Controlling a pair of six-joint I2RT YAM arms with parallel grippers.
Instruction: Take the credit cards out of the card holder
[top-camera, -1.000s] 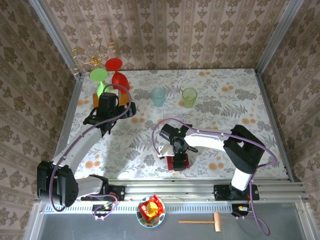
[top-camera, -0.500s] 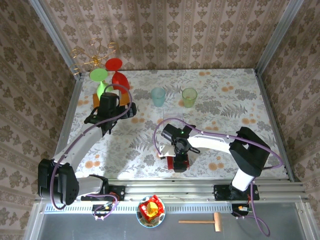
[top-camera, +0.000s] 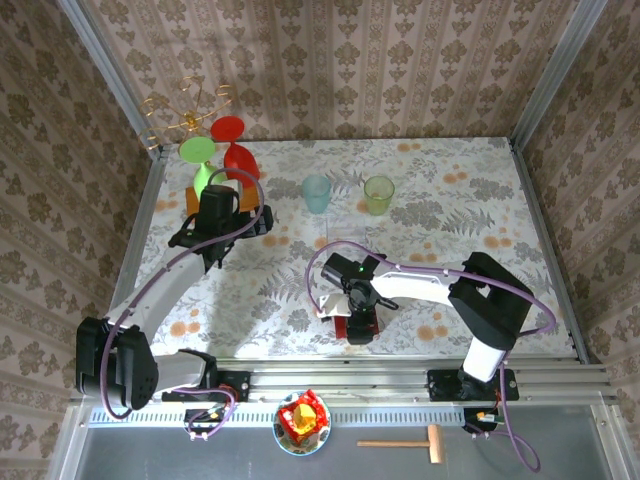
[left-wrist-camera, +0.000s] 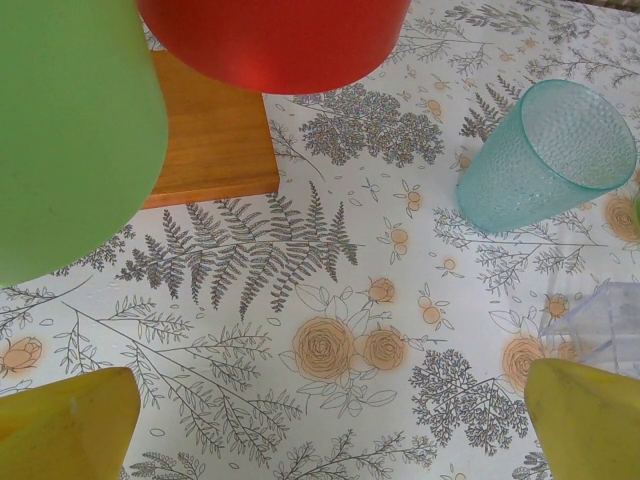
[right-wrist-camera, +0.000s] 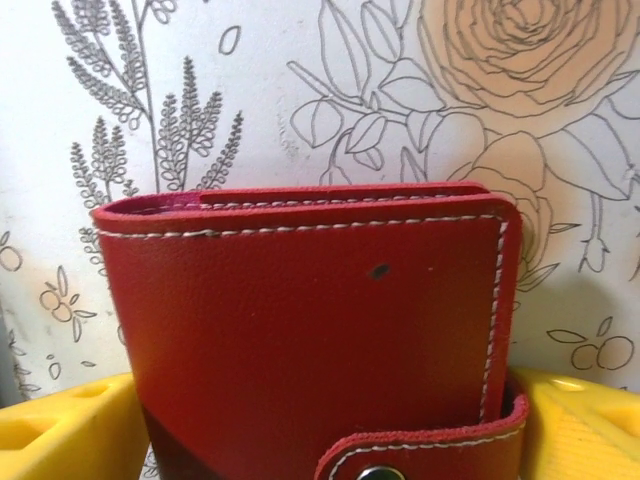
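Right gripper (right-wrist-camera: 320, 435): jaws spread to the width of the card holder (right-wrist-camera: 310, 340) and closing on it, with 1 yellow finger (right-wrist-camera: 60, 430) at each lower side edge.
- The holder was closed, its red face toward the wrist camera.
- White stitching ran along its border.
- The snap strap and metal stud sat low between the 2 fingers.
- Floral tablecloth (left-wrist-camera: 330, 250) lay beyond the fingertips.
- From above, the holder sat directly at the gripper's tip, on the side toward the arm bases.
- No card could be made out with certainty.

Left gripper (left-wrist-camera: 325, 430): wide open, with nothing but cloth between the 2 yellow fingertips.
- Ahead and to its left, close to the camera, was a green plastic vessel (left-wrist-camera: 70, 130).
- A red plastic vessel (left-wrist-camera: 270, 40) was beside it.
- A wooden block (left-wrist-camera: 210, 140) lay flat on the cloth past them.
- Ahead and to its right was a teal cup (left-wrist-camera: 545, 155).
- A clear plastic box (left-wrist-camera: 600, 325) was just beside the right fingertip.
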